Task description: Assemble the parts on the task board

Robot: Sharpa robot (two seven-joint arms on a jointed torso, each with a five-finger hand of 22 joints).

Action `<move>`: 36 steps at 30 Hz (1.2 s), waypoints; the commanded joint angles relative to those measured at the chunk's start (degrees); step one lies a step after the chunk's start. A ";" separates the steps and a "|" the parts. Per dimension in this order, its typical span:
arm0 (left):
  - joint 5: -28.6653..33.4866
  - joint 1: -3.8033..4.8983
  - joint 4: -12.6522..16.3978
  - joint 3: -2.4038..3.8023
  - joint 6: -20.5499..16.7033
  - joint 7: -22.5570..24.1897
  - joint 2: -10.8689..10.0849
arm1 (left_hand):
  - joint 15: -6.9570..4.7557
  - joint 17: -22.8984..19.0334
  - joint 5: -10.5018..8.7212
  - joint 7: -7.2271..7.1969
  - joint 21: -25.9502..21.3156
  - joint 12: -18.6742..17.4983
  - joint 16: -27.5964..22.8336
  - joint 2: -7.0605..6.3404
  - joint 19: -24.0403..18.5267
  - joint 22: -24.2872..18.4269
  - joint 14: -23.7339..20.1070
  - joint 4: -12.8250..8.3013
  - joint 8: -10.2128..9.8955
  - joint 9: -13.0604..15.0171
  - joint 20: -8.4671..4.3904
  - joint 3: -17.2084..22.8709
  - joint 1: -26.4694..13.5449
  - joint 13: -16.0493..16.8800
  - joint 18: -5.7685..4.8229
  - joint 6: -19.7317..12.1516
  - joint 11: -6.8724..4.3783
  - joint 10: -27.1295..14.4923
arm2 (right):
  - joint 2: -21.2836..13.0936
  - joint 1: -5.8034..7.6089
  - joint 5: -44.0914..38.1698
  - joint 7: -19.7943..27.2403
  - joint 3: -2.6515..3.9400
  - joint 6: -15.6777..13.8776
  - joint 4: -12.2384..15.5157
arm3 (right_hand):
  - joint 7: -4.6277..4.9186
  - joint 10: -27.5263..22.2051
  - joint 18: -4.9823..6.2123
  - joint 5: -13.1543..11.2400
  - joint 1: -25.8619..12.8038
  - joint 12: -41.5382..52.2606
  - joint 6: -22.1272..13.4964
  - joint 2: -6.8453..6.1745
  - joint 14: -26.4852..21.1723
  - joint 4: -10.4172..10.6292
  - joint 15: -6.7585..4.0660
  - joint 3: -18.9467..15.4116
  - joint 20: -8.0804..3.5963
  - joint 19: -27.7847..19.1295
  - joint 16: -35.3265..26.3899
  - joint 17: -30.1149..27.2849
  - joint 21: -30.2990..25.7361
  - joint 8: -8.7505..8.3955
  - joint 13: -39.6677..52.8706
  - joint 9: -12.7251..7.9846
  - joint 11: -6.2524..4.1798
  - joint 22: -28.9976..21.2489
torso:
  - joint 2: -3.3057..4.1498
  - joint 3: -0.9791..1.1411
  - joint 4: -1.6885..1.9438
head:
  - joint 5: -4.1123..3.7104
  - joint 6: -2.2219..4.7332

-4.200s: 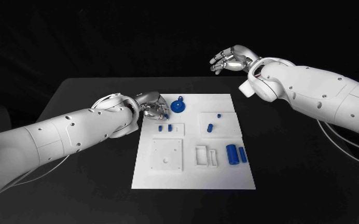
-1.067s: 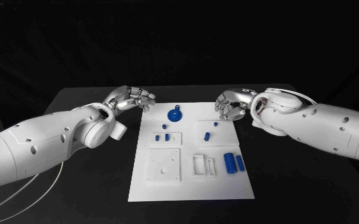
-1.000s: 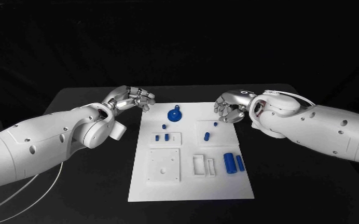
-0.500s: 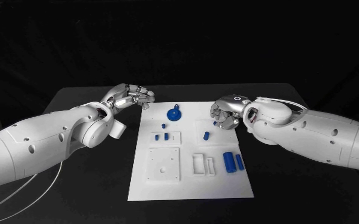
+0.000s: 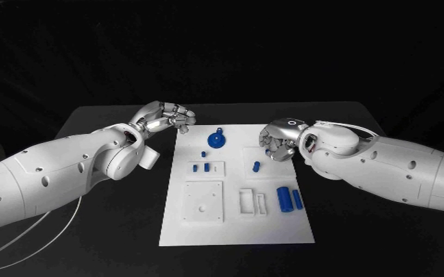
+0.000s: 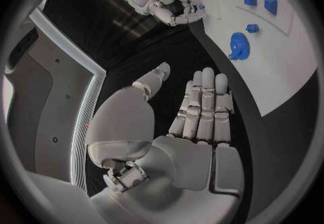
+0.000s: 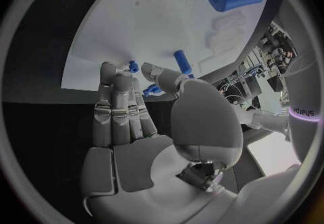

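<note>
Right hand (image 5: 278,142) hovers over the task board's (image 5: 236,226) right edge, fingers apart, holding nothing. Left hand (image 5: 167,117), spread and empty, hangs off its far-left corner.

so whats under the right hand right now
The right hand hovers over the task board's right edge, above a small blue peg and a blue cylinder. Its fingers cover the peg from the head view.

text: "SHARPA" | on: right arm (image 7: 297,113) | view: right wrist
</note>
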 commanded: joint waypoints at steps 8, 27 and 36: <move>0.23 0.05 -0.25 0.04 1.23 0.50 0.09 | 0.12 0.16 0.28 0.03 -0.51 0.18 -0.60 0.08 0.04 0.11 0.39 -0.03 0.53 0.01 0.21 -0.41 -0.61 0.07 0.12 -0.44 -0.12 -0.54 | 0.34 -0.83 -2.76 -0.60 -0.08 1.32 -1.01 | -0.32 0.98 0.52 0.04 0.62 0.38 0.94 0.12 -0.18 -0.36 -0.54 0.93 0.01 -0.10 0.70 -0.32 0.68 0.48 0.43 0.28 -0.16 1.37 | -0.05 0.06 0.03 | -0.04 -0.37; -0.53 0.05 0.08 0.04 1.80 0.43 -0.21 | 0.31 0.39 0.32 0.00 -0.83 0.15 -1.19 0.38 -0.29 0.30 0.12 -0.21 1.18 -0.05 0.37 -0.58 -0.37 0.08 0.09 -0.62 -0.03 -0.81 | 1.11 -2.11 -3.72 0.86 -0.17 2.86 -1.83 | -2.15 4.84 0.52 -1.92 -0.24 2.22 4.73 3.08 -0.89 -0.56 -1.96 -0.17 -0.39 -0.07 2.65 -0.35 2.10 2.91 2.48 2.09 -1.61 1.47 | -0.01 -0.04 -0.01 | 0.01 -0.87; -0.53 0.06 0.08 0.04 1.76 0.32 -0.27 | 0.34 0.47 0.31 -0.05 -0.88 0.16 -1.28 0.38 -0.33 0.36 0.11 -0.31 1.37 -0.06 0.40 -0.66 -0.30 0.09 0.09 -0.58 -0.03 -0.83 | 1.60 -2.61 -6.69 -0.39 -0.28 2.81 -2.08 | -2.84 5.88 0.52 -1.87 -0.28 3.16 6.11 3.22 -1.13 -2.49 -2.55 -1.49 -0.69 0.21 4.79 0.93 3.76 3.76 4.79 3.46 -2.30 1.46 | -0.01 0.00 -0.05 | -0.06 -1.28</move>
